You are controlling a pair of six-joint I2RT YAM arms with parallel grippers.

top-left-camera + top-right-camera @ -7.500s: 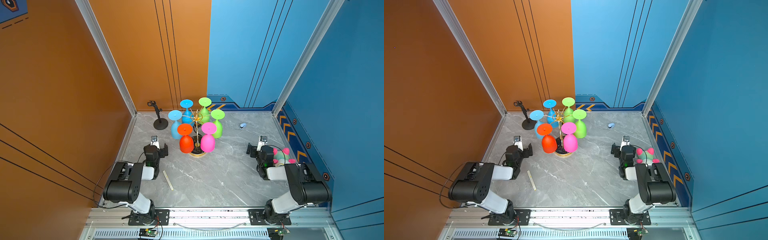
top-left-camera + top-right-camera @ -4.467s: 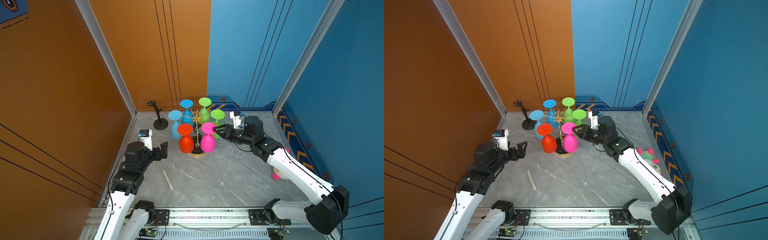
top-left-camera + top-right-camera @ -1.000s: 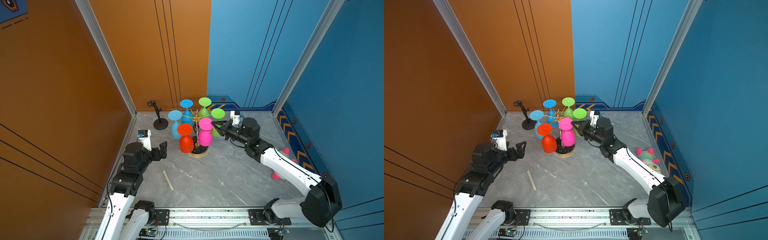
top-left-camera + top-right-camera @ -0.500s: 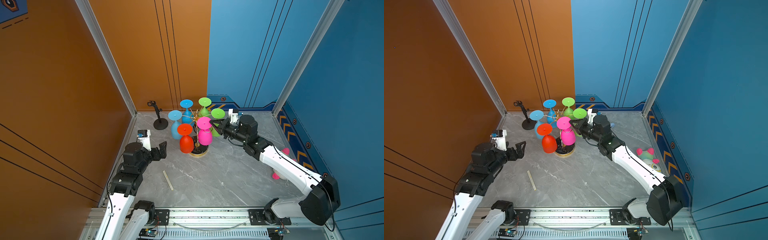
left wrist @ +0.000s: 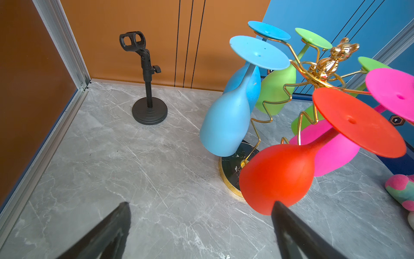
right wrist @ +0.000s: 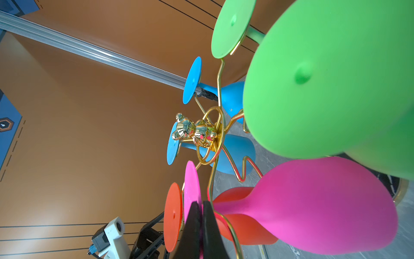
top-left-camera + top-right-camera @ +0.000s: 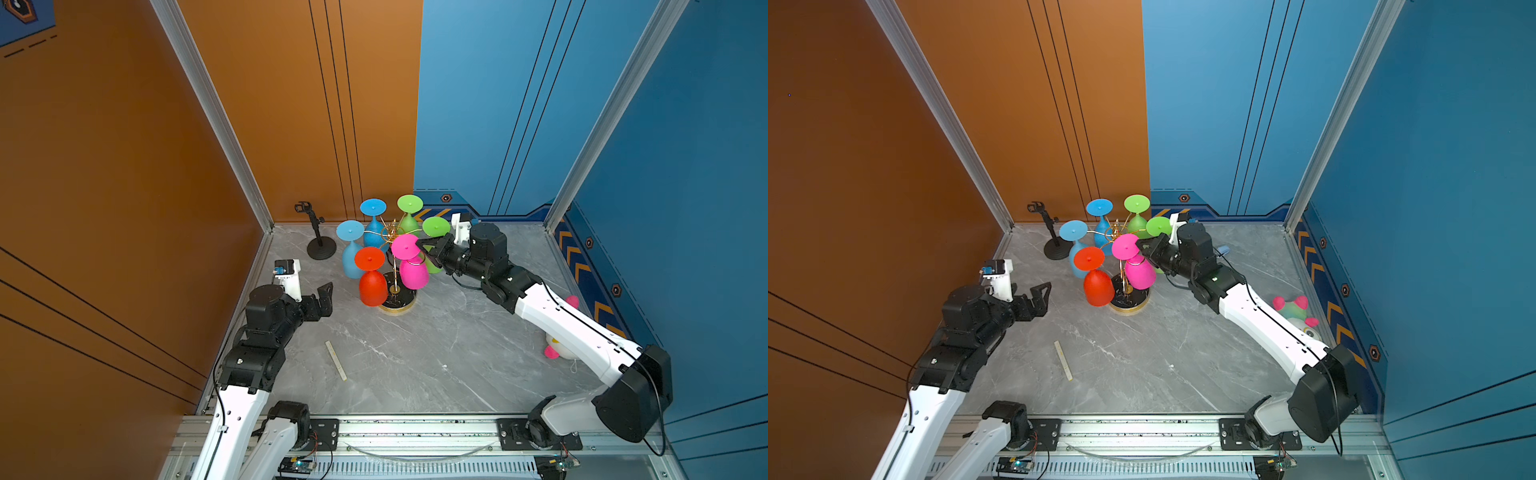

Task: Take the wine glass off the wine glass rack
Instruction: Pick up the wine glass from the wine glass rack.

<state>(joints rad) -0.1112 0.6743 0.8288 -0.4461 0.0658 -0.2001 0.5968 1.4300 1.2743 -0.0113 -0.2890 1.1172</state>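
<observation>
Left hand (image 7: 321, 300) nearest me, open and empty above the worktop (image 7: 415, 365). Beyond it I see the wine glass rack (image 7: 399, 297). The pink wine glass (image 7: 413, 274) hangs upside down in its ring, tilted. Right hand (image 7: 424, 250) clamps the rim of its foot.

Bright even light filling the cell, soft shadows pooling on the table (image 7: 415, 353), gold figurine (image 6: 192, 132) glinting, green glass (image 6: 324, 89) blurring close to the right gripper (image 6: 201, 209), wrist-view edges bending.
</observation>
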